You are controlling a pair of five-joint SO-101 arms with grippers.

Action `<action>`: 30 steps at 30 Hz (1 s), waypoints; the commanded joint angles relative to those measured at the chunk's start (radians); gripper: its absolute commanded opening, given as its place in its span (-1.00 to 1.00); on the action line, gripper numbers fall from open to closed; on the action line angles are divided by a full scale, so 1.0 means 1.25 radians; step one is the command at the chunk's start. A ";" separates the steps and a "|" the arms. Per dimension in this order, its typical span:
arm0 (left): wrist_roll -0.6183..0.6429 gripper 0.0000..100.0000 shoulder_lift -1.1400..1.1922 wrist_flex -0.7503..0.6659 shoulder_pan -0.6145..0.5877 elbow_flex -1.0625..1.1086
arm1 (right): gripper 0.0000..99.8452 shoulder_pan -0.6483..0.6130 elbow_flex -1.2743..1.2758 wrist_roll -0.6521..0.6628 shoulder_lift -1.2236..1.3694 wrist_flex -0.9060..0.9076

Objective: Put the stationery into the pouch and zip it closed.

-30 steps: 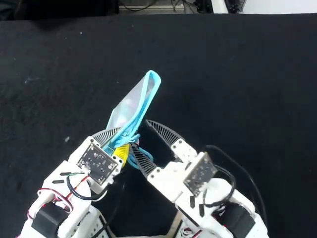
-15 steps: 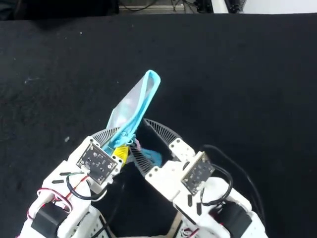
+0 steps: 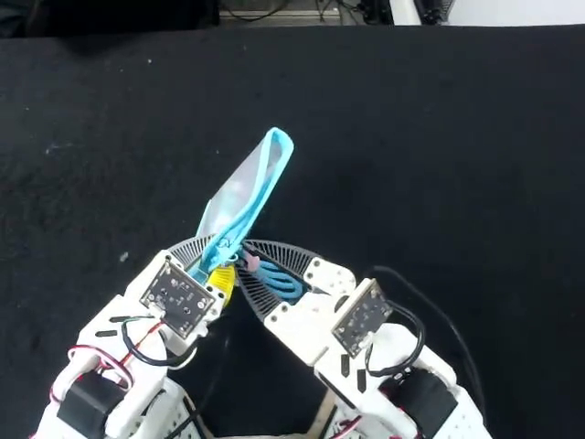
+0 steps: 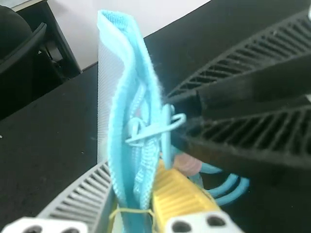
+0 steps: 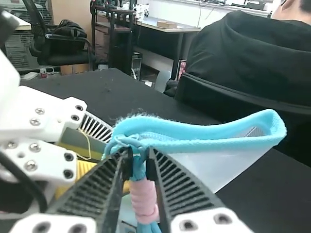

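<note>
Held edge-up over black table (image 3: 457,137), close to both arms: pouch (image 3: 245,187), near end pinched between fingers of left gripper (image 3: 212,265). Clamped on zip pull (image 4: 165,128) at same end: right gripper (image 5: 138,158), fingers pressed together on it, pink-wrapped blue cord (image 5: 144,196) running between them.

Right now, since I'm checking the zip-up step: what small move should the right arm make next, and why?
Probably draw the right gripper along the zip toward the far end of the pouch: it pinches the pull cord, and the left gripper clamps the near end.
</note>
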 commanded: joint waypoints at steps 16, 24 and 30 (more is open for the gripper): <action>0.009 -0.94 0.010 0.015 -0.008 0.051 | -0.98 0.123 -0.035 0.001 -0.129 -0.010; 0.009 -0.94 0.010 0.015 -0.008 0.051 | -0.98 0.123 -0.071 -0.001 -0.129 -0.015; 0.009 -0.94 0.010 0.015 -0.008 0.051 | -0.98 0.135 -0.087 0.001 -0.126 -0.015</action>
